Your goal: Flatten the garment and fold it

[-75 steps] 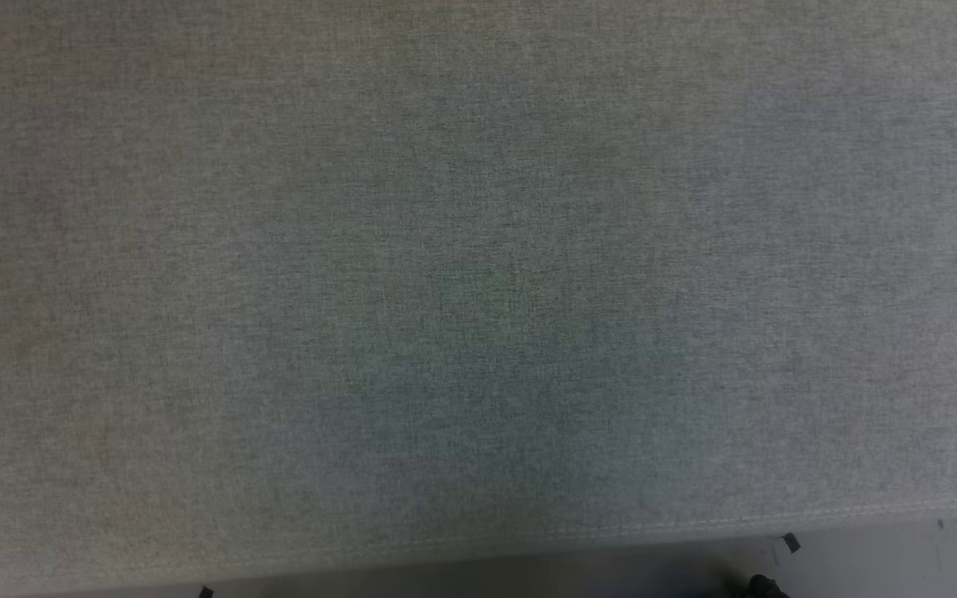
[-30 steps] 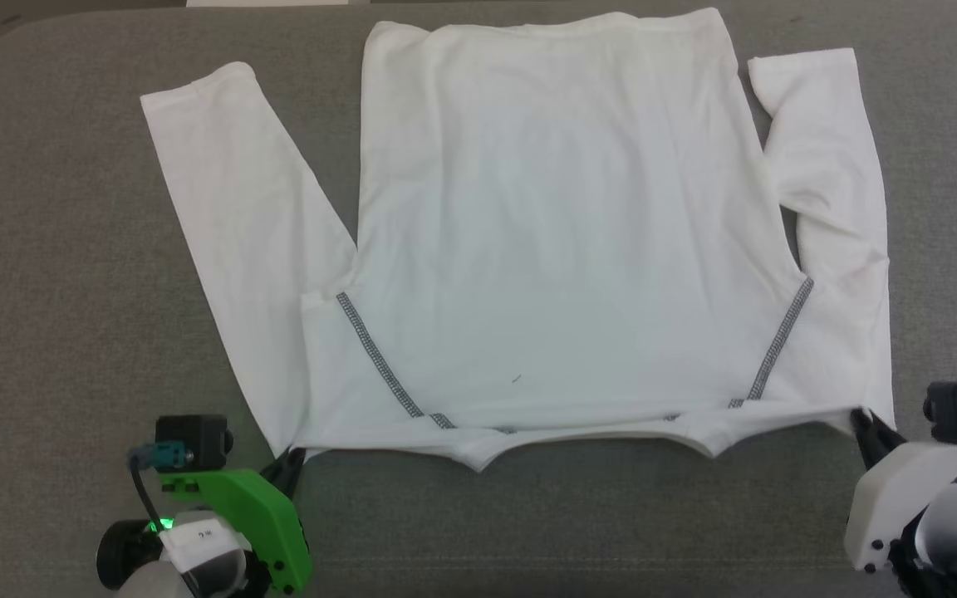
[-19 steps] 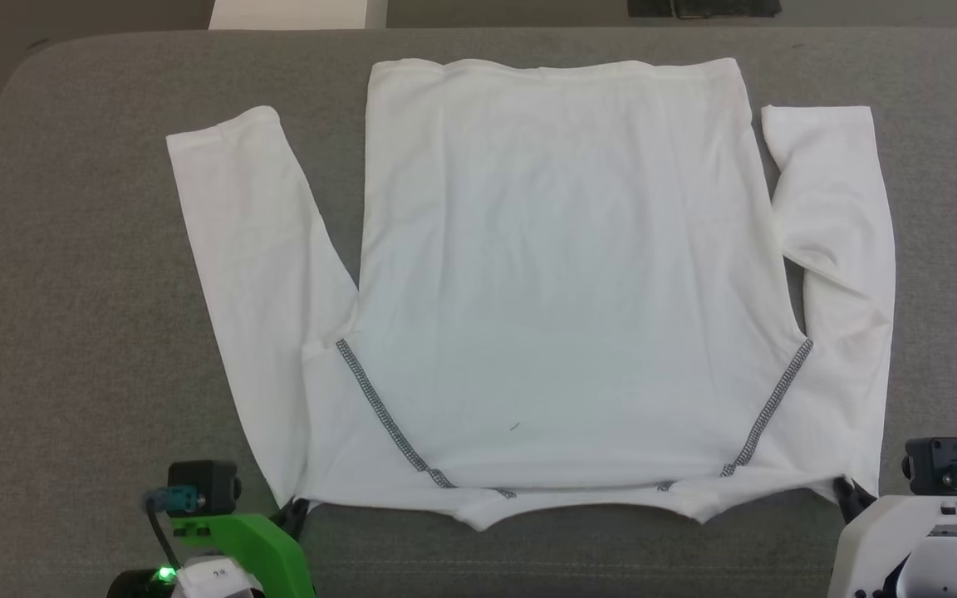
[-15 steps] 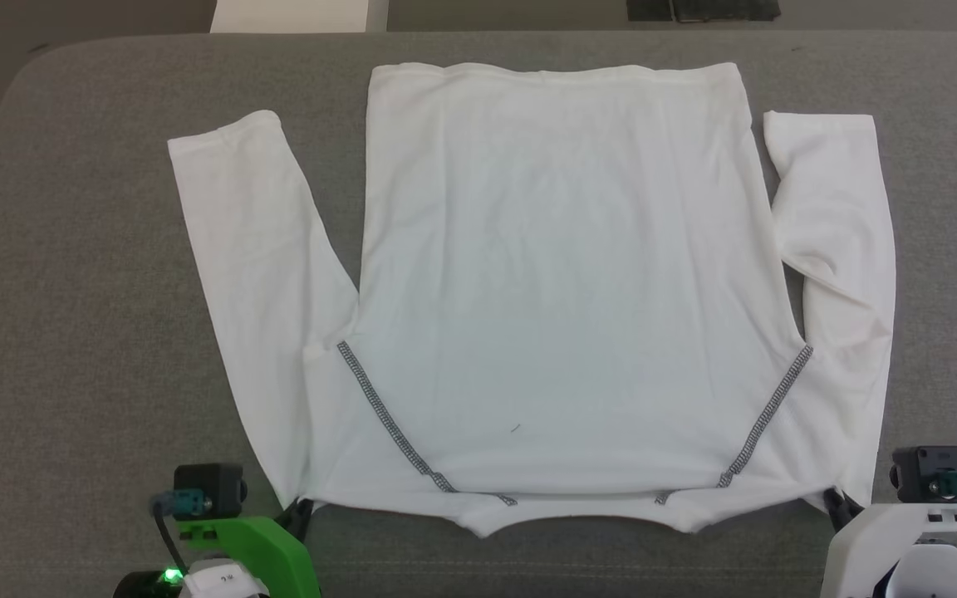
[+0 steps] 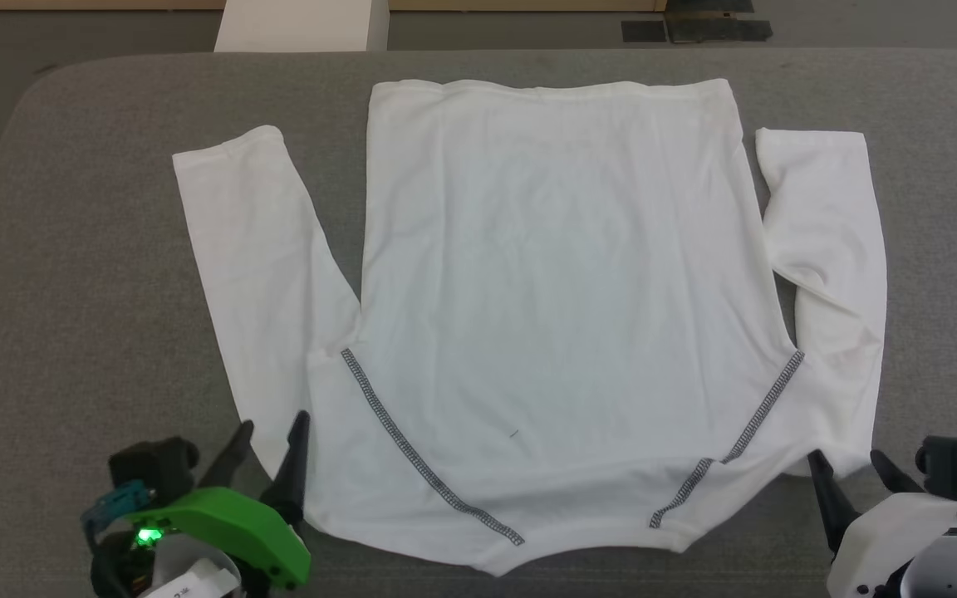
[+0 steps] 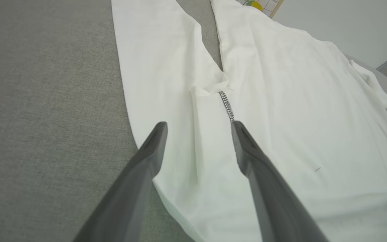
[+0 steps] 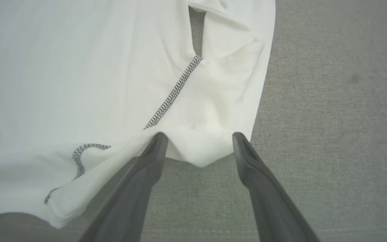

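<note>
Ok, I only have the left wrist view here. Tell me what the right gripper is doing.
Observer: The right gripper is open, its jaws apart on either side of the garment's near right corner, which is not clamped.
Operator: Report the right sleeve.
Observer: The right sleeve lies alongside the body, with a crease about halfway along it.
Operator: Name anything else out there.
Observer: A white box shows beyond the far edge of the grey table, apart from the garment.
</note>
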### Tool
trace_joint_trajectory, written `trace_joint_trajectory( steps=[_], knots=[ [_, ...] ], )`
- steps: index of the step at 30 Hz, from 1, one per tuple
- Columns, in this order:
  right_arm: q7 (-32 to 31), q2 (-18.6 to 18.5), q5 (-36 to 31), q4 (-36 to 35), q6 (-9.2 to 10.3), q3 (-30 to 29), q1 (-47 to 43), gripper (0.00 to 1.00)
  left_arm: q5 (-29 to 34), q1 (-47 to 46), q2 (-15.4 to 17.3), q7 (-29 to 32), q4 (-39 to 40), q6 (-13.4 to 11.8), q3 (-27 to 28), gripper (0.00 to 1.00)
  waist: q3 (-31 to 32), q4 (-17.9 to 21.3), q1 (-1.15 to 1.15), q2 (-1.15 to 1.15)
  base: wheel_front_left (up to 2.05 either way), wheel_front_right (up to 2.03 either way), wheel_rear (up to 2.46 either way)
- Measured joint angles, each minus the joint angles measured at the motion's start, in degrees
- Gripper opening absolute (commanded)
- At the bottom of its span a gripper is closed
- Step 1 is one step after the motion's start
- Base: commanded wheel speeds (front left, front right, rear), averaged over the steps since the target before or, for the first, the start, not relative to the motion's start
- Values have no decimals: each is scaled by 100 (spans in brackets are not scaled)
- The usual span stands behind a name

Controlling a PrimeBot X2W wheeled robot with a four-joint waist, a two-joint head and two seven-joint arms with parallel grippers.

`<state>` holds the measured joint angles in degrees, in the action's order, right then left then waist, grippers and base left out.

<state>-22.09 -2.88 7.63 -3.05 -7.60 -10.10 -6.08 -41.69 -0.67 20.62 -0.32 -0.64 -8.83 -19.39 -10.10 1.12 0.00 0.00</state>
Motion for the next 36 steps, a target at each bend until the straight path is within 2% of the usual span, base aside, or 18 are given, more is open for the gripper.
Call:
trace_joint_trajectory(
  steps=[6, 9, 12, 16, 19, 20, 22, 27, 29, 32, 36],
  knots=[
    [577, 0, 94, -661, 1, -149, -9, 100, 168, -146, 151, -703, -5, -144, 521, 100, -30, 131, 0, 0, 0, 0, 0],
    [903, -1, 91, -901, 1, -203, 54, 100, 300, -441, 276, -792, -31, -240, 662, 100, -87, 238, 0, 0, 0, 0, 0],
    [1285, -3, 100, -999, 1, -185, 239, 100, 419, -927, 476, -780, -143, -210, 740, 100, -205, 321, 0, 0, 0, 0, 0],
    [1678, -1, 93, -923, 1, 37, 627, 100, 582, -1834, 877, -554, -528, 12, 736, 100, -472, 402, 0, 0, 0, 0, 0],
    [1933, -2, 93, -835, 1, 212, 984, 100, 721, -2598, 1162, -272, -884, 182, 730, 100, -731, 455, 0, 0, 0, 0, 0],
    [2159, 1, 96, -779, 1, 421, 1333, 100, 743, -3313, 1388, 134, -1196, 309, 720, 100, -1032, 514, 1, 0, 0, 0, 0],
    [2270, 0, 97, -736, 1, 511, 1528, 100, 736, -3789, 1533, 467, -1428, 385, 720, 100, -1259, 561, 1, 0, 0, 0, 0],
    [2450, 1, 126, -673, 1, 706, 1837, 100, 624, -4583, 1815, 1401, -1815, 379, 787, 100, -1803, 689, 1, 0, 0, 0, 0],
    [2505, 1, 162, -650, 1, 778, 1929, 100, 502, -4781, 1936, 1756, -1936, 285, 875, 100, -2030, 759, 2, 0, 0, 0, 0],
    [2565, 1, 160, -624, 1, 810, 1998, 100, 431, -4891, 2116, 2331, -2057, 1, 929, 100, -2320, 869, 2, 0, 0, 0, 0],
    [2624, 1, 171, -613, 1, 846, 2021, 100, 378, -4935, 2301, 2778, -2158, -315, 1079, 100, -2659, 1023, 2, 0, 0, 0, 0]
  ],
)
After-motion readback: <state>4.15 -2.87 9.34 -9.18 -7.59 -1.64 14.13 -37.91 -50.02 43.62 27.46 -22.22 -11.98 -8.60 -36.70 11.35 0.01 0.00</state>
